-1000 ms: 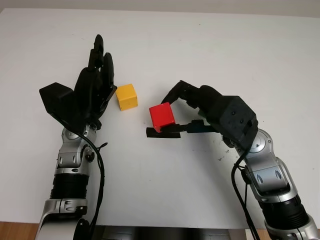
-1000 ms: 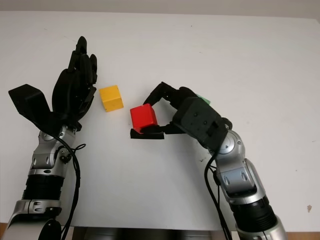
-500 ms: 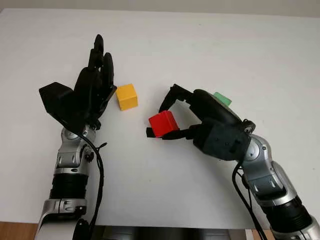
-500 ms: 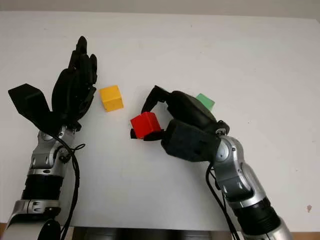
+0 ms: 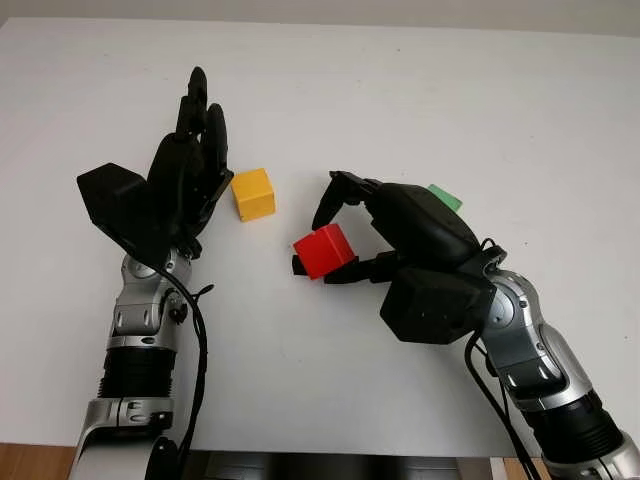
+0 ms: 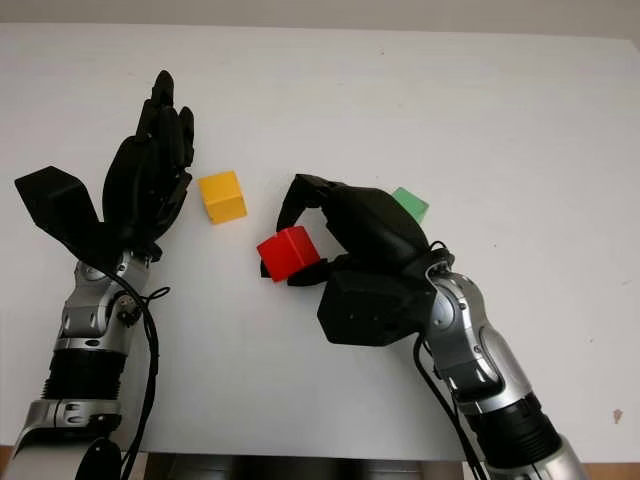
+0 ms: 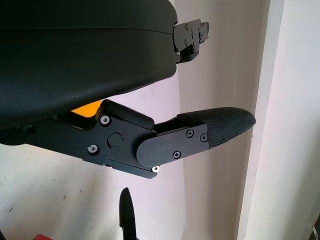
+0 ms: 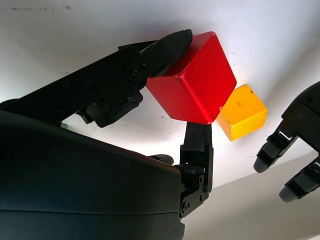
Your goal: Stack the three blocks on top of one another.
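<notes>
I have one white table in front of me, with two black hands and three blocks on it or over it.

My right hand sits near the middle of the table, a little to the right, and it is clamped on the red block. In the right wrist view one finger presses on the block's upper face and another meets it from the underside, so the grasp is firm on two sides. The block is tilted in that grip and appears lifted off the surface.

My left hand is at the left of the table, raised with its palm turned toward the centre, released and holding nothing.

Of the other two blocks, the yellow block lies on the table just right of my left hand and to the far left of the red one, apart from both. The green block lies on the table on the far side of my right hand, mostly hidden behind it, with one corner showing.

No block is stacked on another yet.
</notes>
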Controlling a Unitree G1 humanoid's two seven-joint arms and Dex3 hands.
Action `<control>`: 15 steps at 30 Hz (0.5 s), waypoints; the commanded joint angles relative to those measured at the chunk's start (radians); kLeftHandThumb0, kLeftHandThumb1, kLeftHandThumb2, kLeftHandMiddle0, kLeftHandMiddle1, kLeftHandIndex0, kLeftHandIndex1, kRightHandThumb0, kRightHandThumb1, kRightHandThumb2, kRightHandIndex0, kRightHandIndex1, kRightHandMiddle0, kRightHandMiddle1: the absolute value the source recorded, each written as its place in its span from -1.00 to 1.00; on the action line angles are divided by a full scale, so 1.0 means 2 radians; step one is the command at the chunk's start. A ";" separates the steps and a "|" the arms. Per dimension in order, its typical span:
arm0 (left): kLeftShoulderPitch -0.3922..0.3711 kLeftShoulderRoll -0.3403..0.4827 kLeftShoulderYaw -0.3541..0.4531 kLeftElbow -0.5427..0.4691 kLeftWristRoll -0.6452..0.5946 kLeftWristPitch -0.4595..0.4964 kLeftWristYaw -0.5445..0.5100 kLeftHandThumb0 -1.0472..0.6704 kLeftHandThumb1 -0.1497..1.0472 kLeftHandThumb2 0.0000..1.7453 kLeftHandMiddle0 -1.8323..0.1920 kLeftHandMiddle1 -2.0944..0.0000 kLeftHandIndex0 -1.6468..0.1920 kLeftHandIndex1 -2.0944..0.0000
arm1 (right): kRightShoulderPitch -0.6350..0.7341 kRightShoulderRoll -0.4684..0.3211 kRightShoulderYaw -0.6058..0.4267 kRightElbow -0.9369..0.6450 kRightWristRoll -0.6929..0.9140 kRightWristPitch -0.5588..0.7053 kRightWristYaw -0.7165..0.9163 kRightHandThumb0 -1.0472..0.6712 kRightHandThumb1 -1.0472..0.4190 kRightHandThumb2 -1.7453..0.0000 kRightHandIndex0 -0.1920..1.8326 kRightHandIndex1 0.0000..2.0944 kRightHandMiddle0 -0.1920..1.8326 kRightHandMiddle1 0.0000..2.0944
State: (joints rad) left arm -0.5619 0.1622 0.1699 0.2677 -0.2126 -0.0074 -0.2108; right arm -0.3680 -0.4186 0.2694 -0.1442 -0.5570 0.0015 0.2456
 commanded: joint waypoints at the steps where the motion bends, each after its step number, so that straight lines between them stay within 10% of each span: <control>1: 0.005 0.002 -0.001 -0.007 0.000 0.001 -0.001 -0.63 1.00 -0.25 1.00 0.96 1.00 0.97 | 0.005 -0.006 0.002 0.014 -0.006 -0.012 -0.003 -0.21 -0.82 0.94 -0.51 -0.92 -0.40 0.44; 15: 0.005 0.002 -0.002 -0.005 0.000 0.000 -0.004 -0.64 1.00 -0.25 1.00 0.95 1.00 0.97 | -0.022 -0.016 -0.012 0.020 -0.012 -0.009 0.017 -0.21 -0.85 0.94 -0.54 -0.95 -0.48 0.37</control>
State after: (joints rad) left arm -0.5618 0.1622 0.1698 0.2677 -0.2125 -0.0049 -0.2123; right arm -0.3992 -0.4414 0.2515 -0.1013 -0.5816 -0.0185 0.2734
